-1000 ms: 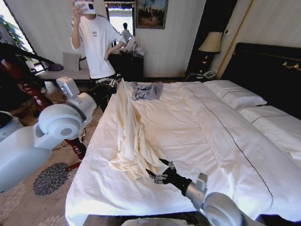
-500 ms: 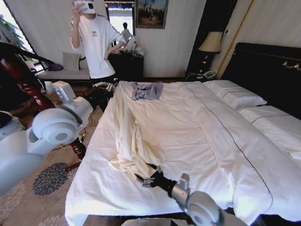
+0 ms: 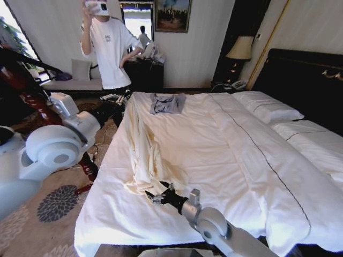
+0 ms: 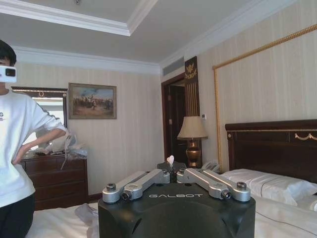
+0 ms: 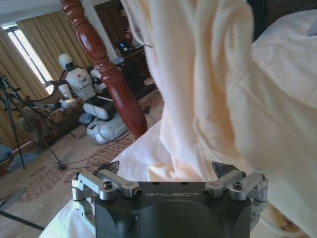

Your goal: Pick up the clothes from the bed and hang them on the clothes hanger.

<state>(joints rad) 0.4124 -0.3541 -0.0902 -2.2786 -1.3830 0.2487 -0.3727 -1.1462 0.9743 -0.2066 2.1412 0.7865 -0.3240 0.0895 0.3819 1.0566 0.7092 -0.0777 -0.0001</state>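
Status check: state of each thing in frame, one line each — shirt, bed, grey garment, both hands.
cream shirt: hanging in a long crumpled strip from the left hand down to the bed.
bed: made, white sheets, pillows at the headboard.
grey-blue garment: lying loose on the far part of the bed.
right hand: open, low at the shirt's near end, hem between its fingers.
left hand: shut, holding the shirt's far end, raised beside the bed.

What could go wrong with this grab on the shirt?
1. The right pincer is open at the bunched near edge of the cream shirt; it may pinch the white sheet of the bed along with the fabric.
2. Gripping only that hem could leave the middle of the long shirt dragging across the bed when lifted.
3. The left pincer looks shut, held beside the bed, and holds up the shirt's far end.
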